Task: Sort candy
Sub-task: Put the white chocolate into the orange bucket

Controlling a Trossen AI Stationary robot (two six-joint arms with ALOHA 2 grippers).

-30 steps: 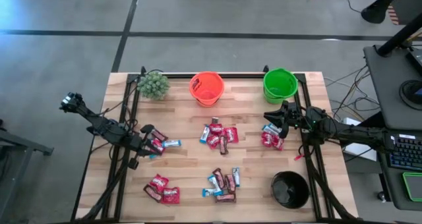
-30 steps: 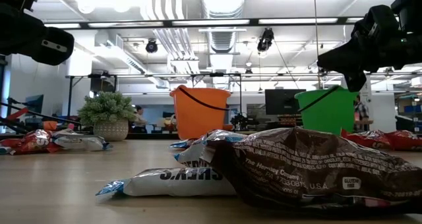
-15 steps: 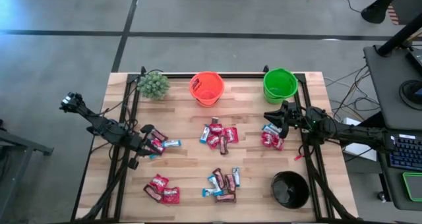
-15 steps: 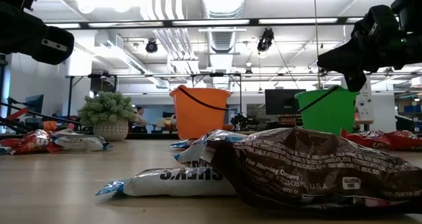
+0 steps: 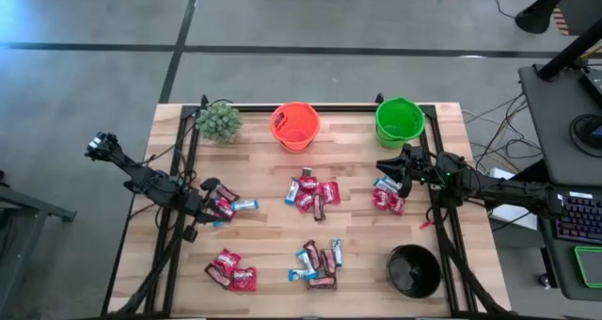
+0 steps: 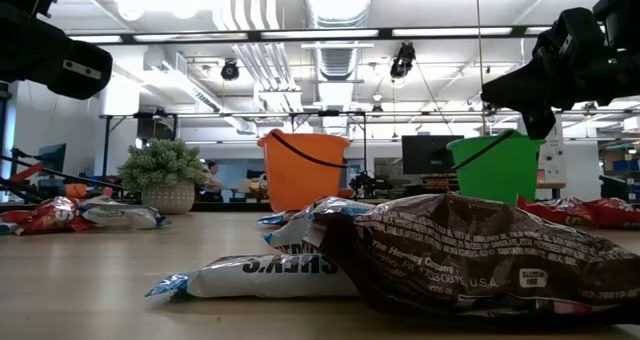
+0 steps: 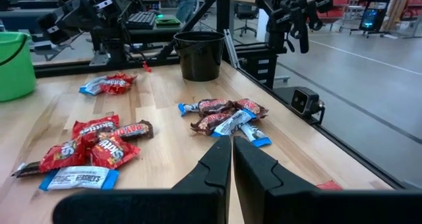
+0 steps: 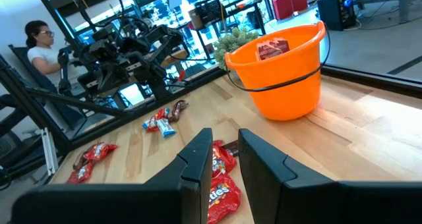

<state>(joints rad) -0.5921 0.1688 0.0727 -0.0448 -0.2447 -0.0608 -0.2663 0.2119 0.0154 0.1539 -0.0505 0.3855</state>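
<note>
The candy lies in several small heaps on the wooden table (image 5: 263, 240): one by my left gripper (image 5: 231, 205), one in the middle (image 5: 310, 193), one at the right (image 5: 386, 198), and two near the front edge (image 5: 230, 271) (image 5: 318, 264). My left gripper (image 5: 213, 200) (image 7: 232, 143) hangs shut above the left heap and holds nothing. My right gripper (image 5: 380, 165) (image 8: 224, 140) hovers above the right heap, in front of the green bucket (image 5: 399, 120). Its fingers stand a little apart with nothing between them.
An orange bucket (image 5: 294, 125) stands at the far edge with one red packet (image 8: 271, 49) inside. A black bucket (image 5: 414, 270) stands at the near right and a small green plant (image 5: 219, 121) at the far left. A person (image 8: 41, 43) sits beyond the table.
</note>
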